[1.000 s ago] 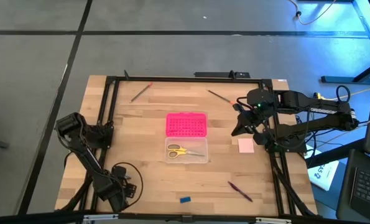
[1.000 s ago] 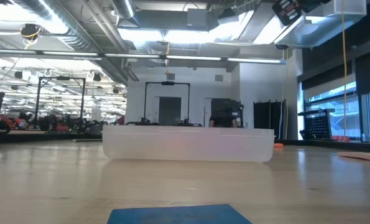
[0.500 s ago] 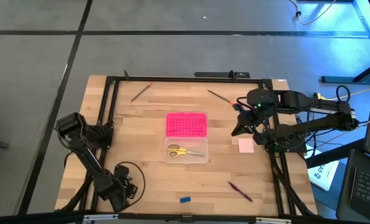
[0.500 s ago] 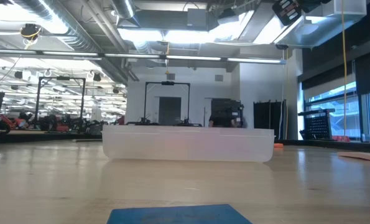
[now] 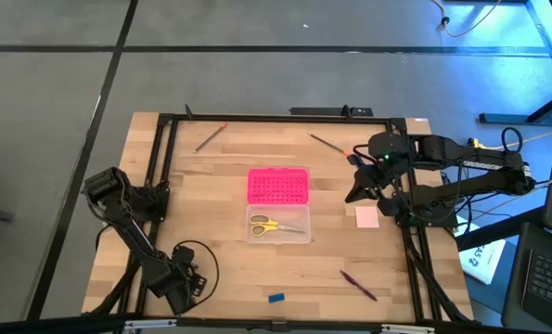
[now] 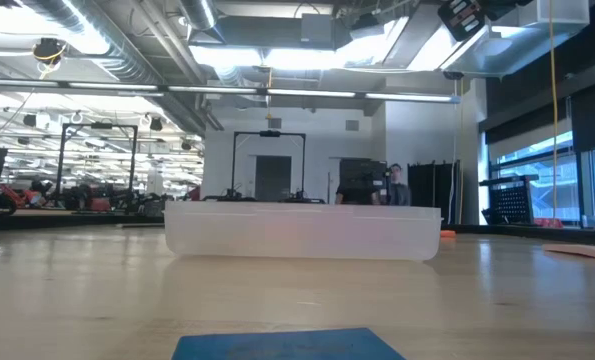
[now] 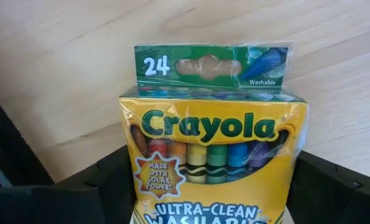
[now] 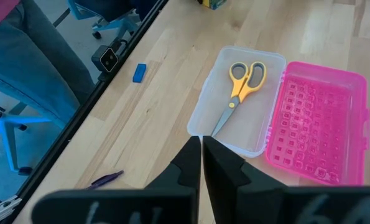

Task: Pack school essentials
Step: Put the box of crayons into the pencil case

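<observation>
1. High view: the wooden desk (image 5: 222, 252) carries a clear plastic box (image 5: 278, 227) at its middle, with the yellow-handled scissors (image 5: 263, 224) lying inside.
2. A pink dotted lid (image 5: 277, 186) touches the box's far side.
3. Loose on the desk: two pencils (image 5: 211, 136) near the far edge, a pale pink pad (image 5: 366, 216) by the right edge, a purple pen (image 5: 357, 284) and a blue eraser (image 5: 276, 298) near the front edge.
4. The left gripper (image 5: 185, 283) sits at the front left corner; the crayon box (image 7: 212, 162) stands right in front of it, and I cannot tell if it is gripped.
5. The right gripper (image 8: 201, 163) hangs by the right edge, near the pad, jaws pressed together and empty.
6. Low view: a large hall with ceiling lights lies beyond, and a person (image 6: 395, 186) stands far off.
</observation>
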Motion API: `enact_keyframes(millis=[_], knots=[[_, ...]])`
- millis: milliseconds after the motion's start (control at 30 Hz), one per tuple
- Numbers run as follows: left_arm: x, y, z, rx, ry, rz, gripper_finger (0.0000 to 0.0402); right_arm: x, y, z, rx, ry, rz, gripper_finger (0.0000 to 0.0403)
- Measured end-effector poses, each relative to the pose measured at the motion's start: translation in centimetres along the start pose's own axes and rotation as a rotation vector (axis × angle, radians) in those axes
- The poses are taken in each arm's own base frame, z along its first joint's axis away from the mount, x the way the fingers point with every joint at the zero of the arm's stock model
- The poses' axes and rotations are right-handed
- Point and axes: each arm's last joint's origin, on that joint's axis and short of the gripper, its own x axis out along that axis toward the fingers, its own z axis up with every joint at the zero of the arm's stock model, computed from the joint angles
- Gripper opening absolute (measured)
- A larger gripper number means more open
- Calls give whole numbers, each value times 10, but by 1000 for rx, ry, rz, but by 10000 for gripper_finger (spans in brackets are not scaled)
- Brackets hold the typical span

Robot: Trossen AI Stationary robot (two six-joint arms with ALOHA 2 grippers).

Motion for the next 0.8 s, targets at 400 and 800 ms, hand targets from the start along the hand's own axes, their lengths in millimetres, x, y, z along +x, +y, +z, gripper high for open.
enact_keyframes(millis=[400, 800], knots=[[0, -6, 9, 128, 16, 17, 311, 0, 0, 0, 0, 0, 0, 21], [0, -8, 9, 130, 17, -4, 308, 0, 0, 0, 0, 0, 0, 21]])
